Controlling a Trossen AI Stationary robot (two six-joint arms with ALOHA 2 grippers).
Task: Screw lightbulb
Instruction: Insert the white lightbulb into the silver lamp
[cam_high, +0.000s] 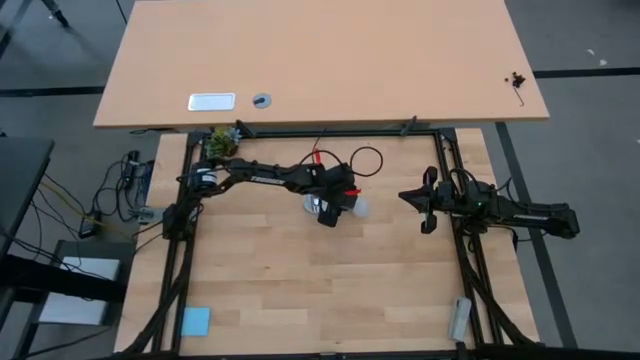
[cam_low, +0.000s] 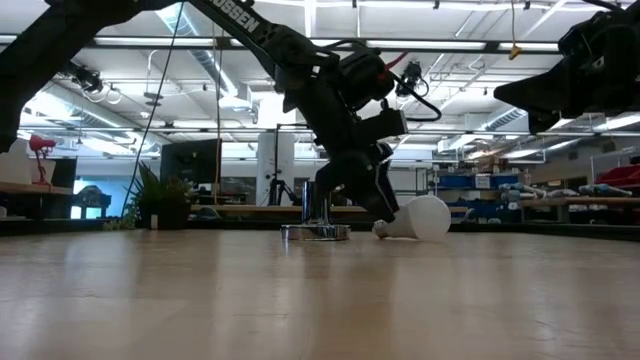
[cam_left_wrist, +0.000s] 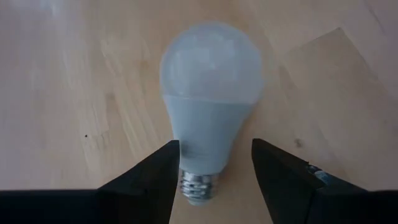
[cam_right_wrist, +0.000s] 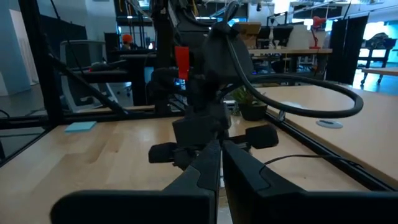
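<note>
The white frosted lightbulb (cam_left_wrist: 211, 93) lies on its side on the wooden table (cam_high: 300, 290), also seen in the high view (cam_high: 357, 208) and the low view (cam_low: 420, 218). Its metal screw end (cam_left_wrist: 198, 186) points toward my left gripper (cam_left_wrist: 214, 180). That gripper is open and low over the table (cam_low: 375, 215), with one finger on each side of the bulb's narrow neck. The round silver socket (cam_low: 315, 232) stands on the table just left of the bulb. My right gripper (cam_right_wrist: 221, 168) is shut and empty, up in the air at the table's right (cam_high: 420, 205). My left gripper comes at the bulb slanting down from the table's left, its fingers along the bulb's neck. One finger (cam_left_wrist: 165, 168) lies right at the neck (cam_left_wrist: 186, 152); whether it touches, I cannot tell. The other finger (cam_left_wrist: 273, 168) stands clear of it.
A black cord (cam_high: 365, 160) loops from the socket toward the far side. A black frame (cam_high: 460, 260) borders the work area. A blue pad (cam_high: 196, 320) lies at the near left and a grey block (cam_high: 459, 318) at the near right.
</note>
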